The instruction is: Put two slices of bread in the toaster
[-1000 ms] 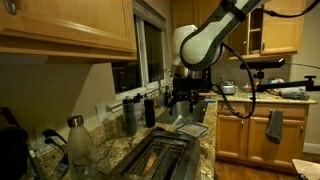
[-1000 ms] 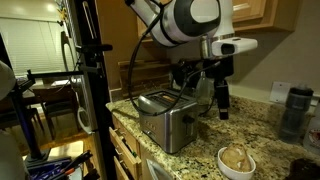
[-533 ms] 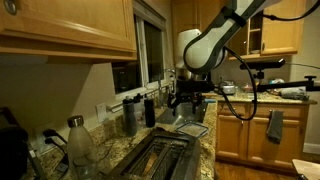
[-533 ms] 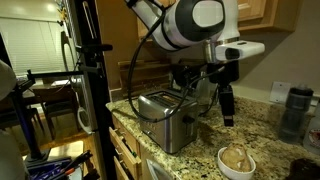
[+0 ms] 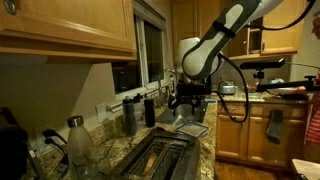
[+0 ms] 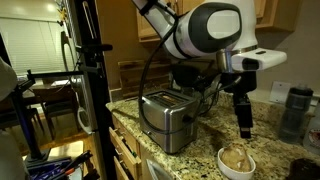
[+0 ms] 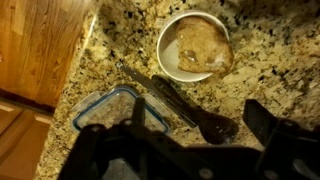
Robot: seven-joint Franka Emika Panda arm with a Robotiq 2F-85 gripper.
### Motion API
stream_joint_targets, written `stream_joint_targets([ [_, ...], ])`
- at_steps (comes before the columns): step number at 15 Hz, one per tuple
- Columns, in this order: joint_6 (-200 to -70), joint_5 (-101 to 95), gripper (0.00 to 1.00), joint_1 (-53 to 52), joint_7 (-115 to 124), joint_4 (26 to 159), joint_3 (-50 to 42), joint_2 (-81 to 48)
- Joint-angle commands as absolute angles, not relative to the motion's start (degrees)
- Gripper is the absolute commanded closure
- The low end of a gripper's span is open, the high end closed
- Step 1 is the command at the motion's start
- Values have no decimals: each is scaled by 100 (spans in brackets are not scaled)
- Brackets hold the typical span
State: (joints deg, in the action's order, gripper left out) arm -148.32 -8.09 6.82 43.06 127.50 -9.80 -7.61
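Here: gripper (image 6: pixel 245 128) near slices of bread (image 7: pixel 203 48) in white bowl (image 7: pixel 163 50).

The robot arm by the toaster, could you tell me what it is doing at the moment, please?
The arm's gripper hangs open and empty over the granite counter, just above a white bowl that holds the slices of bread. The toaster stands apart from the bowl, and no bread shows above its slots. A dark spoon lies beside the bowl. No slice has been picked up yet.
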Motion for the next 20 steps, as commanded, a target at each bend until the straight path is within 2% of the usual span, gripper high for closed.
stream_joint_targets([
  [1, -15046, -379, 0, 714, 3926, 12460, -1001, -1173],
  [14, -14683, 924, 0, 690, 3111, 11877, -875, -1846],
  [20, -13946, 1567, 0, 791, 2585, 11489, -789, -2005],
])
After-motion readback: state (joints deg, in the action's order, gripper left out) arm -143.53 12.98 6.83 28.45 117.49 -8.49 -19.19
